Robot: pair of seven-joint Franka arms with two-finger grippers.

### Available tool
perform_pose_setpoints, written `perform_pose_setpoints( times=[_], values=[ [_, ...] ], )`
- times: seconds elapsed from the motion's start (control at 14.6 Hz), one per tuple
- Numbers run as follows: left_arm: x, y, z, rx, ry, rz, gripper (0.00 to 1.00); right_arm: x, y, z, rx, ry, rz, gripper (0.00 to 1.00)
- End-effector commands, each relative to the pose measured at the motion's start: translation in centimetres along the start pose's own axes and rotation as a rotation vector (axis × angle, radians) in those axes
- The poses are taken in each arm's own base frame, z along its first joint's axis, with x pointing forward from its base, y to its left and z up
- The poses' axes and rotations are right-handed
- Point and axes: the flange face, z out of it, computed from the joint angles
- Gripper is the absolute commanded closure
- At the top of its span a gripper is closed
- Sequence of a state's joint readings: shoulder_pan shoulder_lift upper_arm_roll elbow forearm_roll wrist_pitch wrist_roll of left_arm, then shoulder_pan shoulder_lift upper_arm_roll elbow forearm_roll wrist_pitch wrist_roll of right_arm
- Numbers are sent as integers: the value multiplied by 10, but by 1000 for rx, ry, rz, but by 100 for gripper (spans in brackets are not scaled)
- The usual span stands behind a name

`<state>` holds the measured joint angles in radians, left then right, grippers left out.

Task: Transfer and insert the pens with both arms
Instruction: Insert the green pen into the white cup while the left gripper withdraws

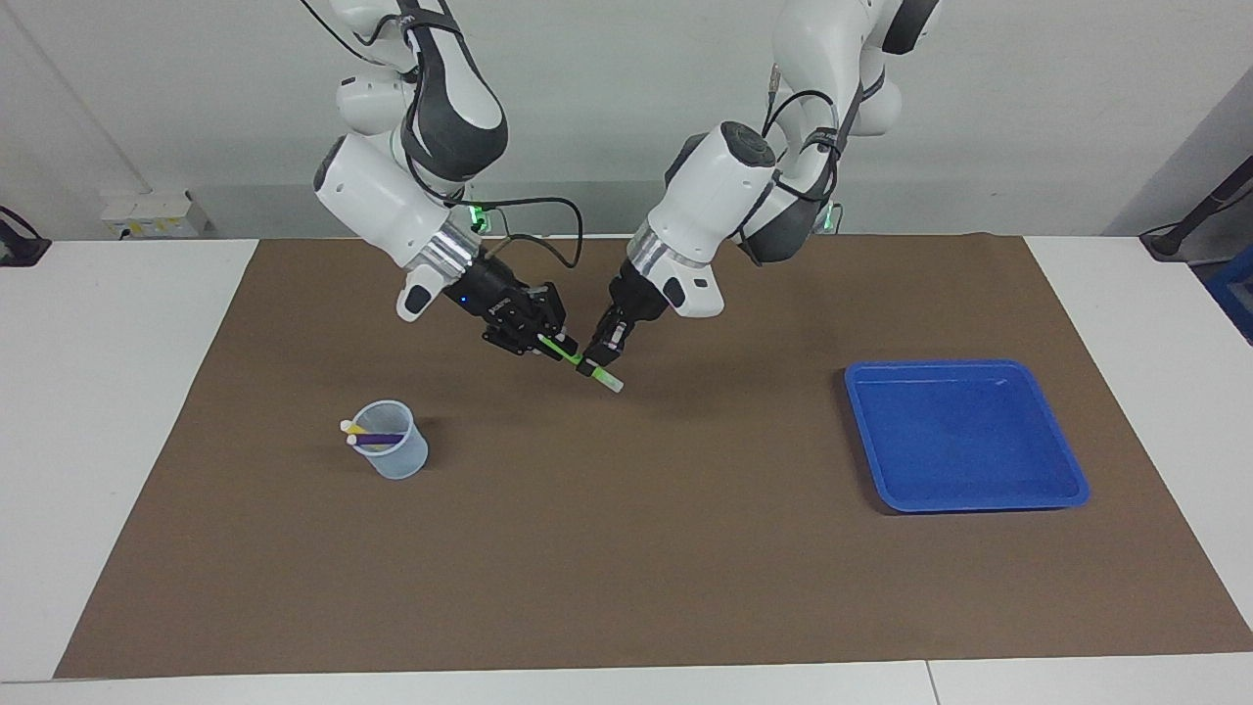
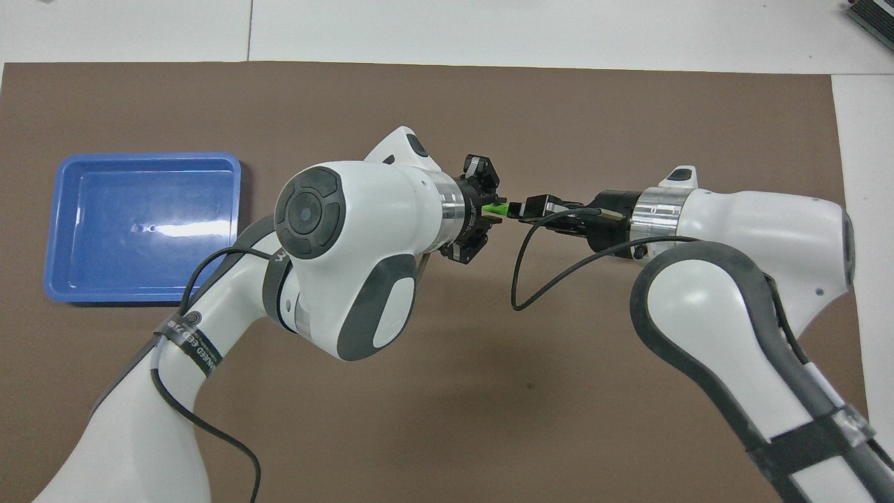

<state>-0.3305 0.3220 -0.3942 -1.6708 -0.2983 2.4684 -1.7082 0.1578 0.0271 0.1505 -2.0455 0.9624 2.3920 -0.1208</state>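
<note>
The green pen hangs tilted in the air over the middle of the brown mat, its whitish end pointing down; it also shows in the overhead view. My left gripper is shut on it near the lower end. My right gripper is at the pen's upper end, touching or enclosing it. The purple pen and the yellow pen stand slanted in a clear cup toward the right arm's end of the table. The cup is hidden in the overhead view.
A blue tray with nothing in it lies on the mat toward the left arm's end. The brown mat covers most of the white table. A black cable hangs from the right wrist.
</note>
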Motion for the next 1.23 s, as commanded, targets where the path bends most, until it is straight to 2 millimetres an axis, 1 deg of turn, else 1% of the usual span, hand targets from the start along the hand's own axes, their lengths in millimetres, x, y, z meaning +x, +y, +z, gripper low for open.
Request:
perform_pose_setpoints(
  times=[0.0,0.07,0.21,0.27,0.41,0.48,0.55,0.62,0.69,0.82,0.89,1.03,1.17],
  values=[
    [-2,-2,-1,-19,-4,-2,6,2,6,-12,11,-1,-14,100],
    [-2,-2,-1,-19,-4,-2,0,4,4,-14,12,3,-16,100],
    [-3,-3,-2,-13,-3,-5,0,14,11,-26,2,9,-17,100],
    [0,-2,-3,-13,-1,-11,0,18,10,-32,-17,-9,-44,100],
    [13,4,-8,-27,9,-24,0,33,12,-54,-120,-39,-140,100],
    [24,9,-13,-39,19,-37,0,40,15,-65,-169,-56,-178,100],
    [40,15,-18,-50,30,-56,0,46,18,-74,-212,-74,-205,100],
    [61,20,-23,-60,43,-84,0,51,23,-80,-254,-97,-227,100],
    [83,26,-31,-71,58,-110,0,54,32,-87,-305,-111,-248,100],
    [99,30,-38,-76,73,-118,0,59,48,-98,-414,-121,-293,100],
    [109,34,-44,-84,81,-115,0,60,53,-101,-470,-130,-321,100],
    [123,37,-52,-91,93,-92,0,64,65,-110,-564,-149,-355,100],
    [149,42,-65,-108,124,-91,0,68,80,-121,-624,-164,-365,100]
  ],
)
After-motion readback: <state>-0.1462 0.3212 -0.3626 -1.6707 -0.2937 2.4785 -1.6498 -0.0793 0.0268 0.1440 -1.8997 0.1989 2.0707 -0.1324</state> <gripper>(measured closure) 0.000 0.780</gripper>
